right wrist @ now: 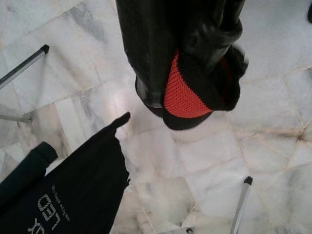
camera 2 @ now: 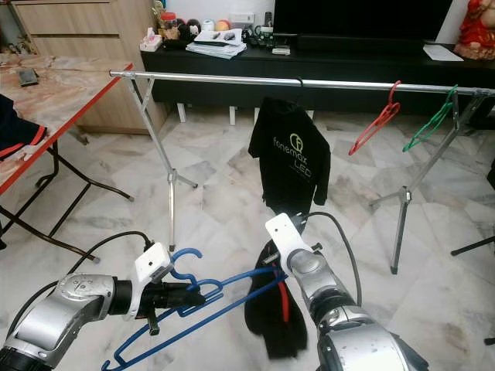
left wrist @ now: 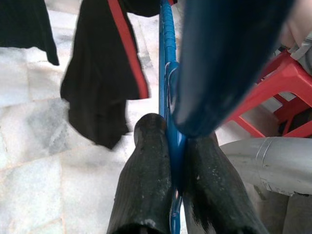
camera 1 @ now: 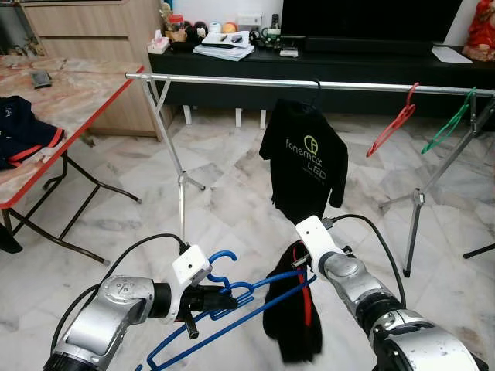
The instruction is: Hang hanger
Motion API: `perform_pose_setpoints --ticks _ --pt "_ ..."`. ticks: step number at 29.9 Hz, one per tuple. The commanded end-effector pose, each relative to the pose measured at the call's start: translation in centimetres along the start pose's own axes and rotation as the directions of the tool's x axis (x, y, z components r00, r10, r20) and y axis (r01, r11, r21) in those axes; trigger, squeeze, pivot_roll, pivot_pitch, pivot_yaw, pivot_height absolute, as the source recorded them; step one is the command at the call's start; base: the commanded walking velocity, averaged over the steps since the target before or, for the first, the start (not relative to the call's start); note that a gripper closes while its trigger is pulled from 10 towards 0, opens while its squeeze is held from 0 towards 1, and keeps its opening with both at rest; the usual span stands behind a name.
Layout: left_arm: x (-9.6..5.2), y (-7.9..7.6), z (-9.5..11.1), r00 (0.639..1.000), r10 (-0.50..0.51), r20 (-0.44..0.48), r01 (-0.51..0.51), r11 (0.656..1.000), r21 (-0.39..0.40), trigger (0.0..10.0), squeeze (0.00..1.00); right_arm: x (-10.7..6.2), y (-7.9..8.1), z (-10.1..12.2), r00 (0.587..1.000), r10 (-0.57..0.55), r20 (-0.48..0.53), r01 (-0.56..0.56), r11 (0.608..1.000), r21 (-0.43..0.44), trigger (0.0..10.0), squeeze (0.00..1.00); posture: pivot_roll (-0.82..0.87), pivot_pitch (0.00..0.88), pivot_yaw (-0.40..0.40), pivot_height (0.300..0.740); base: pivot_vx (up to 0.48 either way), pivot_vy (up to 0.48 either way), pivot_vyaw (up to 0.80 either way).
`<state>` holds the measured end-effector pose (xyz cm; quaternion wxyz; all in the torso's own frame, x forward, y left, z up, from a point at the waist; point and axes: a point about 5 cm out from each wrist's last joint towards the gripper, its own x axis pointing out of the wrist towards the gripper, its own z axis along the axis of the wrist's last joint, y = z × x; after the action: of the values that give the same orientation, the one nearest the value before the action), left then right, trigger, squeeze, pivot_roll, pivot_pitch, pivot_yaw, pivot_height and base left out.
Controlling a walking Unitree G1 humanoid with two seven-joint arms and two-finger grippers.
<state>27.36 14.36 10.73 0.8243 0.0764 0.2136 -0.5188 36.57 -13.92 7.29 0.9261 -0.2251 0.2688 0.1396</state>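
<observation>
- Both eye views are evenly bright and sharp, with soft indoor light.
- The marble floor (camera 1: 232,193) shows pale sheen and only faint shadows.
- The rail (camera 1: 309,83) bows slightly toward the edges.
- In the left wrist view the nearest part of the blue hanger (left wrist: 168,58) is blurred.

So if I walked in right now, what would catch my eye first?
Probably the blue hanger pinched in the left gripper, low in front of the robot, with a black and red garment bunched in the right gripper beside it. Beyond them a long metal rail carries a black T-shirt, then a red hanger and a green hanger.
</observation>
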Motion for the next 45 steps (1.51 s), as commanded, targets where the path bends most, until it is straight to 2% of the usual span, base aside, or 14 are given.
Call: perform_pose_setpoints --ticks 1,6,7,11,13,17,20,27,29,32,38,40,45 --pt "0.2 -0.1 0.6 1.000 0.010 0.011 -0.010 1.000 0.010 10.0 0.00 0.1 0.3 0.2 1.000 0.006 0.001 -0.006 1.000 0.026 10.0 0.00 0.11 0.069 0.002 0.740 0.000 0.000 0.00" --pt "0.2 0.3 1.0 0.997 0.080 0.019 -0.080 0.997 0.009 10.0 0.00 0.1 0.5 0.4 1.000 0.008 0.006 -0.008 0.999 0.041 10.0 0.00 0.11 0.070 0.004 0.740 0.000 0.000 0.00" --pt "0.1 0.7 0.9 0.993 0.120 0.013 -0.121 0.993 0.016 10.0 0.00 0.1 0.5 0.5 1.000 0.008 0.007 -0.008 0.999 0.043 10.0 0.00 0.11 0.070 0.004 0.740 0.000 0.000 0.00" --pt "0.0 1.1 0.7 0.987 0.160 -0.002 -0.160 0.987 0.016 10.0 0.00 0.1 0.6 0.5 1.000 0.010 0.008 -0.010 0.999 0.042 10.0 0.00 0.11 0.072 0.002 0.740 0.000 0.000 0.00" --pt "-0.1 1.8 0.3 0.972 0.233 -0.018 -0.233 0.973 0.007 10.0 0.00 0.1 0.6 0.5 1.000 0.010 0.009 -0.010 0.999 0.044 10.0 0.00 0.11 0.072 0.002 0.740 0.000 0.000 0.00" --pt "-0.2 2.1 0.3 0.964 0.266 -0.014 -0.266 0.964 -0.005 10.0 0.00 0.1 0.6 0.5 1.000 0.010 0.010 -0.010 0.999 0.046 10.0 0.00 0.11 0.075 0.002 0.740 0.000 0.000 0.00" --pt "-0.2 2.6 0.4 0.944 0.329 0.010 -0.328 0.944 -0.040 10.0 0.00 0.1 0.7 0.5 1.000 0.009 0.012 -0.010 0.999 0.053 10.0 0.00 0.11 0.076 0.002 0.740 0.000 0.000 0.00" --pt "0.4 1.4 0.2 0.971 0.239 0.008 -0.238 0.970 -0.054 10.0 0.00 0.2 1.1 1.1 0.999 0.024 0.040 -0.028 0.995 0.098 10.0 0.00 0.11 0.078 0.003 0.740 0.000 0.000 0.00" --pt "0.4 1.4 0.1 0.972 0.235 -0.002 -0.235 0.970 -0.060 10.0 0.00 0.2 1.1 1.7 0.997 0.035 0.063 -0.042 0.993 0.114 10.0 0.00 0.11 0.078 0.003 0.740 0.000 0.000 0.00" --pt "0.5 1.3 -0.3 0.975 0.221 -0.028 -0.222 0.973 -0.067 10.0 0.00 0.1 1.2 3.1 0.992 0.056 0.113 -0.067 0.994 0.090 10.0 0.00 0.11 0.078 0.003 0.740 0.000 0.000 0.00" --pt "0.2 1.7 -1.9 0.958 0.258 -0.121 -0.265 0.963 -0.041 10.0 0.00 -0.1 0.1 4.4 0.987 0.003 0.159 -0.024 0.992 0.127 10.0 0.00 0.10 0.080 0.005 0.740 0.000 0.000 0.00" --pt "0.0 1.7 -3.1 0.948 0.269 -0.170 -0.279 0.959 -0.041 10.0 0.00 -0.2 -0.8 4.2 0.986 -0.038 0.162 0.011 0.987 0.161 10.0 0.00 0.10 0.080 0.004 0.740 0.000 0.000 0.00" --pt "-0.3 1.6 -4.7 0.931 0.288 -0.222 -0.307 0.950 -0.052 10.0 0.00 -0.3 -1.4 3.5 0.987 -0.054 0.151 0.025 0.981 0.191 10.0 0.00 0.10 0.080 0.004 0.740 0.000 0.000 0.00"
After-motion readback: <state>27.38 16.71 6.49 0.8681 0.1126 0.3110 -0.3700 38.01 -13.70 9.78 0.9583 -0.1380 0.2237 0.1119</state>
